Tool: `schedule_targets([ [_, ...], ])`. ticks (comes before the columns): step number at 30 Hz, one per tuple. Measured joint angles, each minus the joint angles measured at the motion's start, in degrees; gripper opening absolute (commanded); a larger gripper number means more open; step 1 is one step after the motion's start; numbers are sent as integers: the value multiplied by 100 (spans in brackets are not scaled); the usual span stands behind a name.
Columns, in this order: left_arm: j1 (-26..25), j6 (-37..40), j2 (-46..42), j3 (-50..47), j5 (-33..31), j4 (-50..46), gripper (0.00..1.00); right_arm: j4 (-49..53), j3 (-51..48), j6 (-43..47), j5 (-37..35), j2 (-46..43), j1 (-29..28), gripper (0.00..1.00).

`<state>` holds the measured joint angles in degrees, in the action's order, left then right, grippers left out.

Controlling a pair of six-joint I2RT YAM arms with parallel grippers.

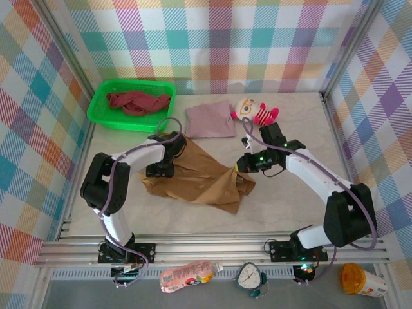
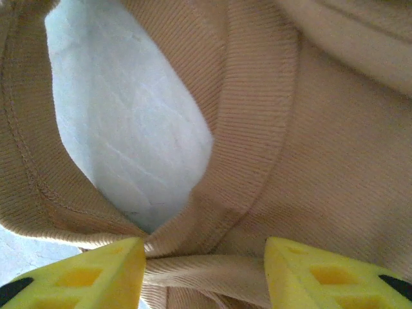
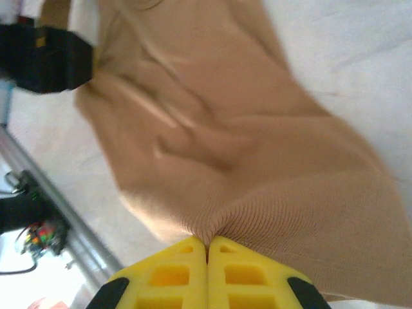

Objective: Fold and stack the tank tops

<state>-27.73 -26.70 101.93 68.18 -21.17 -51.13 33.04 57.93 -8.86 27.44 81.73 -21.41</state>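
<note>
Tan tank top (image 1: 196, 180): rumpled mid-table, unfolded; I'm working this one.
Mauve tank top (image 1: 210, 120): folded, lying behind it.
Maroon tank top (image 1: 137, 102): bunched in green basket (image 1: 96, 109), not yet started.
Right gripper (image 3: 207, 248): pinching the tan edge.
Left gripper (image 2: 205, 252): released, jaws astride the tan strap.

I saw the tan-brown tank top (image 1: 193, 183) lying rumpled and partly spread across the middle of the surface (image 1: 290, 212). Its ribbed right edge was bunched and pinched in the right claw (image 3: 206, 243). The dusty mauve-pink tank top (image 1: 210, 120) lay farther back, folded into a flat rectangle. The dark maroon-red tank top (image 1: 138, 102) sat heaped in the green basket (image 1: 122, 126) at the back left.
</note>
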Motion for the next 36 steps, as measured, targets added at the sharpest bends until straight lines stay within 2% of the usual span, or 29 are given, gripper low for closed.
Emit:
schedule_targets([
  [3, -304, -258, -304, 4, 151, -46, 57, -125, 55, 39, -227, 74, 96, 0],
  [7, -1272, -723, -730, 133, 468, -120, 59, -310, 306, 81, -264, 398, 146, 1],
  [12, -2487, -1228, -739, 225, 1001, 225, 61, -306, 411, 111, -57, 1075, 192, 19],
  [15, -3021, -1373, -455, 514, 1325, 372, 61, -131, 400, 177, -39, 1154, 267, 33],
  [18, -3405, -1427, 63, 994, 1591, 647, 61, 0, 350, 146, -90, 1043, 498, 38],
  [20, -3600, -1440, 407, 1228, 1779, 872, 61, 103, 175, 57, -199, 804, 682, 41],
  [26, -3899, -1447, 1099, 1576, 2164, 1043, 58, 240, -758, -306, -404, -164, 946, 42],
  [31, -3939, -1456, 1346, 1600, 2214, 1029, 55, 166, -1473, -603, -339, -284, 944, 42],
  [36, -3941, -1572, 1506, 1764, 2068, 890, 48, 61, -1593, -748, -280, -284, 944, 41],
])
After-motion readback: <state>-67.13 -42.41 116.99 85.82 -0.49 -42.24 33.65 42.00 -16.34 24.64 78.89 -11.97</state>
